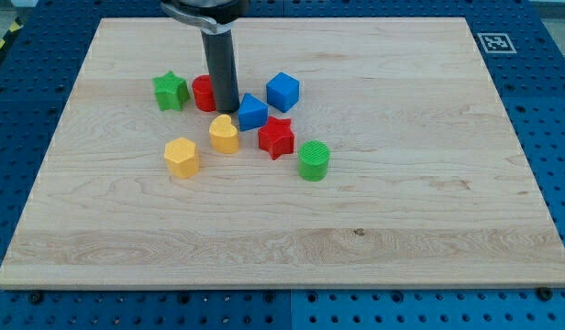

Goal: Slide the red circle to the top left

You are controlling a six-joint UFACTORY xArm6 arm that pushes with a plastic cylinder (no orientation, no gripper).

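The red circle point(203, 93) sits on the wooden board point(402, 183) in the upper left-middle, partly hidden behind my rod. My tip point(227, 110) rests just to the right of the red circle, touching or nearly touching it. A green star point(171, 91) lies just left of the red circle. A blue block point(252, 113) lies right of my tip, and a yellow heart-shaped block point(225, 134) lies just below it.
A blue cube point(283, 92) sits to the upper right of the cluster. A red star point(276, 137), a green cylinder point(314, 159) and a yellow hexagon point(182, 157) lie below. A marker tag point(495, 42) is at the board's top right corner.
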